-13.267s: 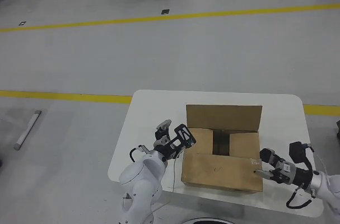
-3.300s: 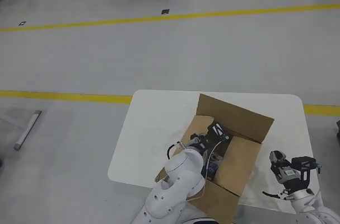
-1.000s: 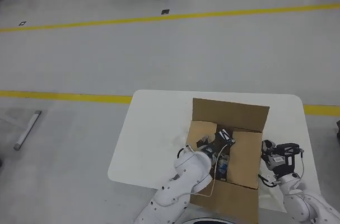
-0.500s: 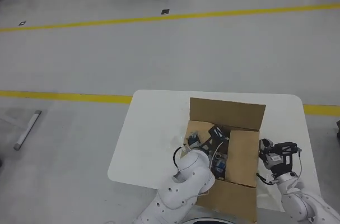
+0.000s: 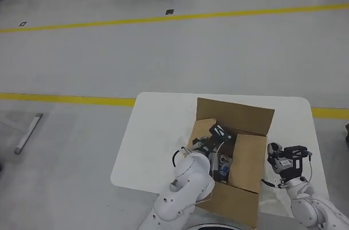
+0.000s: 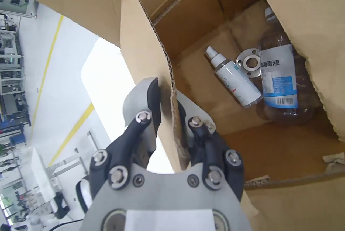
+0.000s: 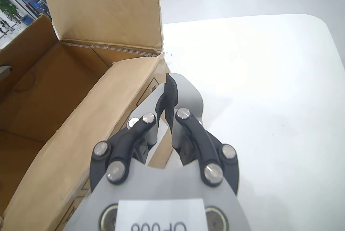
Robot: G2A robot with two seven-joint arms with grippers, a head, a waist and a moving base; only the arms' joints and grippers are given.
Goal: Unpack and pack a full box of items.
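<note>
The cardboard box (image 5: 234, 115) stands open on the white table (image 5: 160, 132), its rear flap upright. My left gripper (image 5: 219, 133) is over the box's left side, shut on the edge of the left flap (image 6: 140, 54) and holding it upright (image 6: 168, 105). On the box floor lie a white spray bottle (image 6: 233, 75), a metal flange ring (image 6: 249, 63) and a clear bottle with a blue and white label (image 6: 280, 78). My right gripper (image 5: 279, 150) is just outside the box's right wall (image 7: 89, 113), shut (image 7: 168, 93) with nothing in it.
Bare table top (image 7: 242, 54) stretches to the right of the box as far as the rounded corner. The right flap (image 5: 246, 161) leans over the opening, and the front flap (image 5: 234, 198) hangs toward the table's near edge.
The partly open box now stands open wider. Over the last second my left gripper has drawn the left flap slightly back and outward and the box has turned a little. The right gripper has hardly moved.
</note>
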